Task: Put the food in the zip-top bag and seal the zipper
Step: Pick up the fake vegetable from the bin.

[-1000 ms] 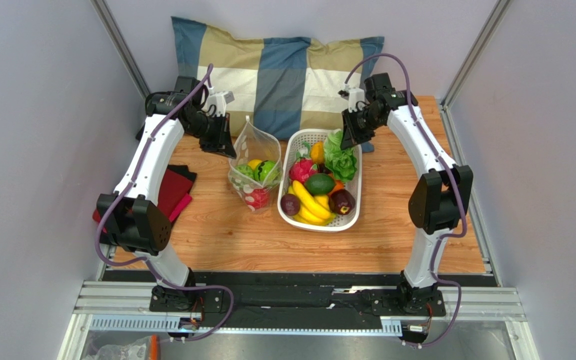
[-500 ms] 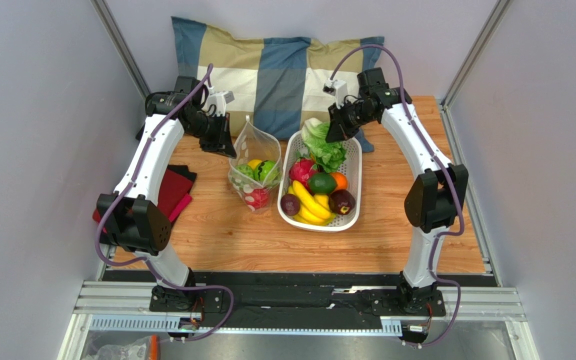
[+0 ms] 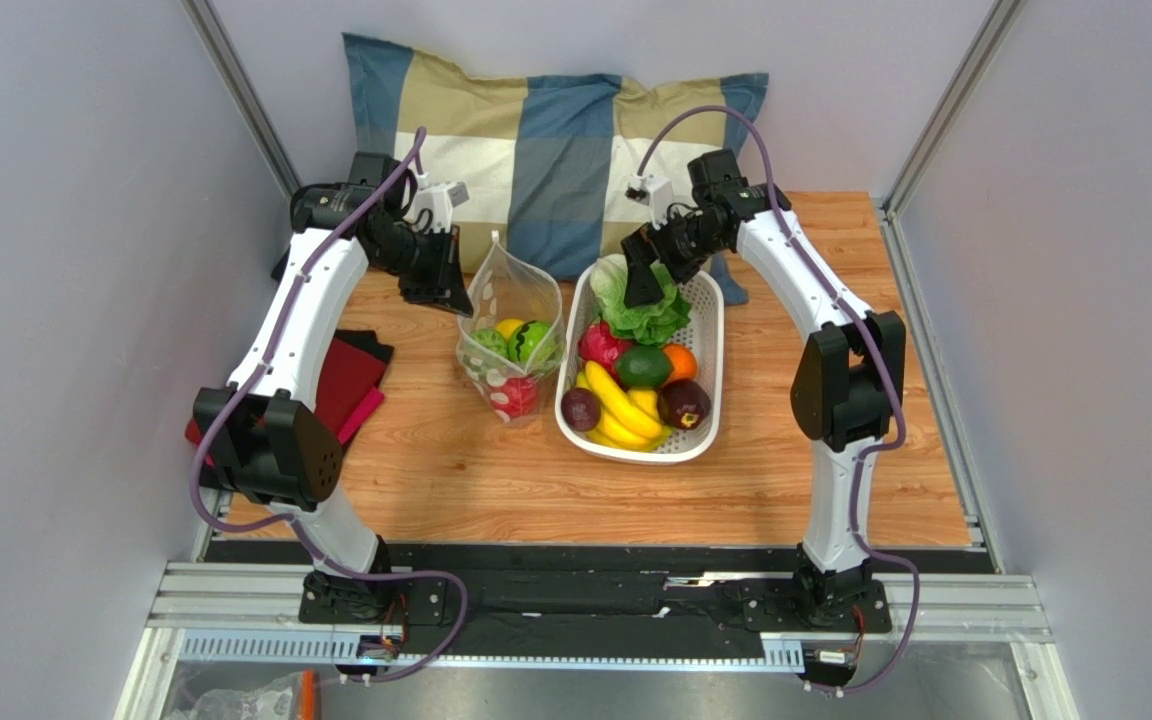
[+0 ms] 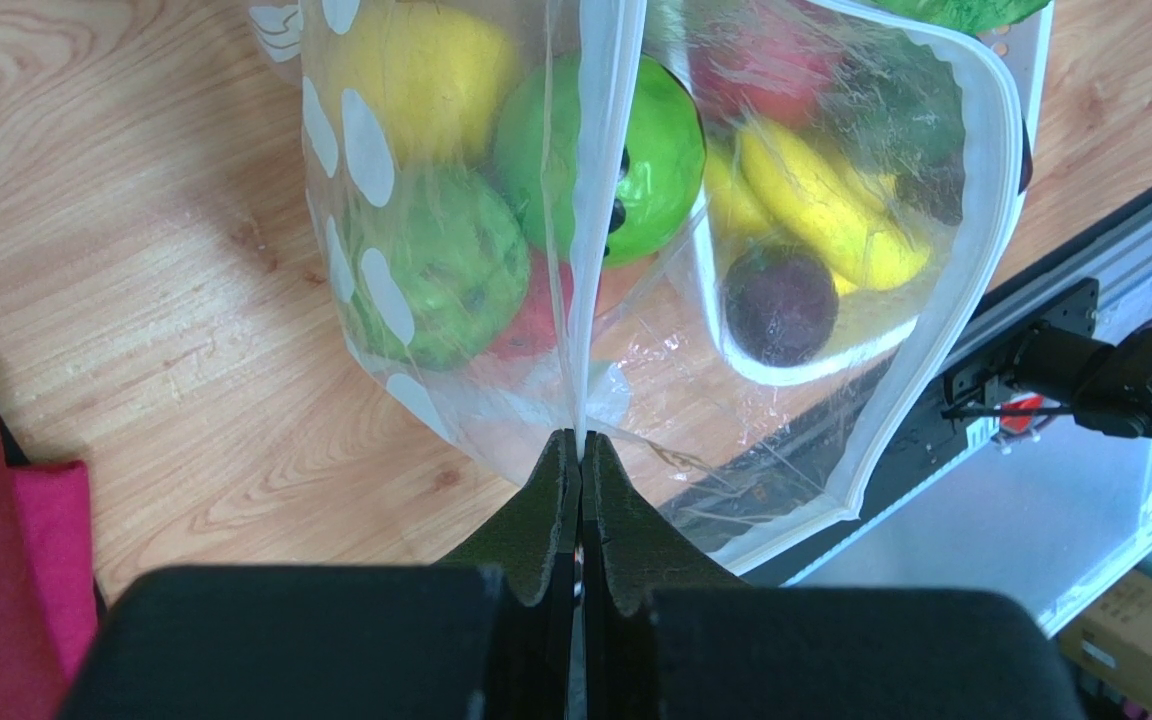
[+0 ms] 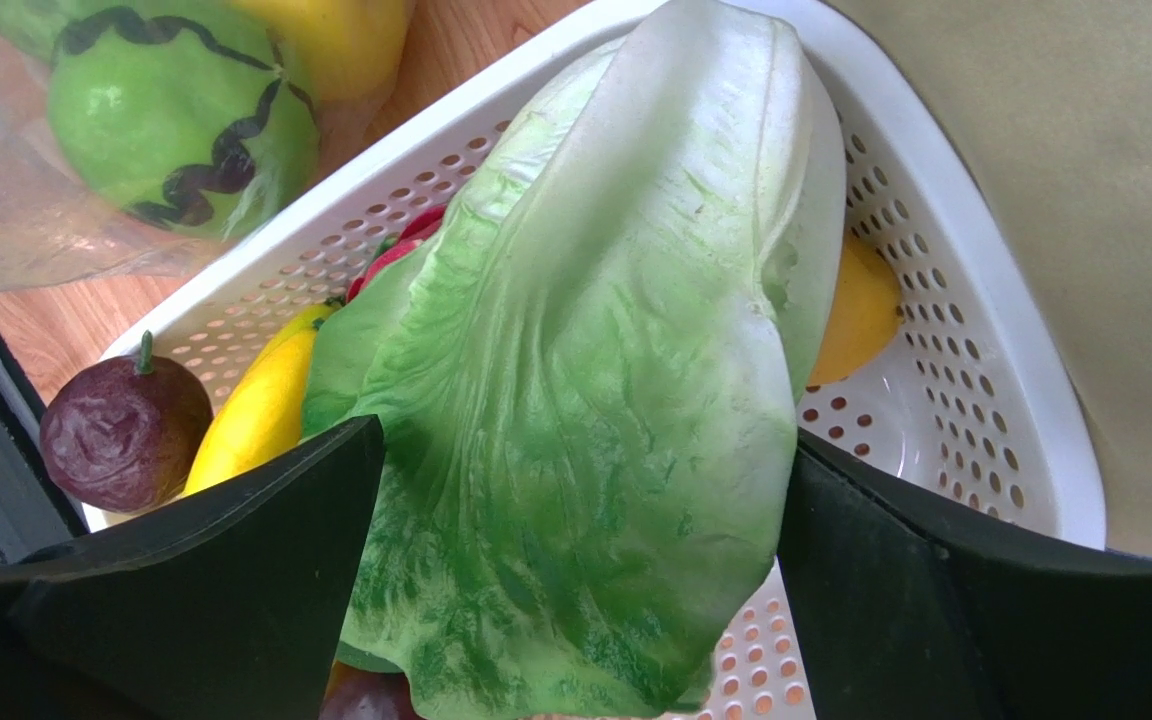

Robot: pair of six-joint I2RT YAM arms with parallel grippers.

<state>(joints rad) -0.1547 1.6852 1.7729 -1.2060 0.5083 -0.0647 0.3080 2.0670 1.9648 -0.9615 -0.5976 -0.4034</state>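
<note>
left gripper (image 4: 579,447): you've got it pinched tight on the rim of the zip-top bag (image 3: 507,300), holding it upright so the mouth hangs open.
right gripper (image 5: 567,600): open around the lettuce (image 5: 597,375), over the basket (image 3: 705,428), near the bag.
already bagged: lemon (image 4: 409,68), green fruits (image 4: 657,143).
zipper (image 4: 992,225): unsealed, so there's room for your drop.

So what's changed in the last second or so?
The right tool, now open around the lettuce, swung left across the far end of the basket, bringing the lettuce nearer the zip-top bag. The left tool stayed pinched on the bag's edge. The bag, the fruit inside it and the basket did not move.
</note>
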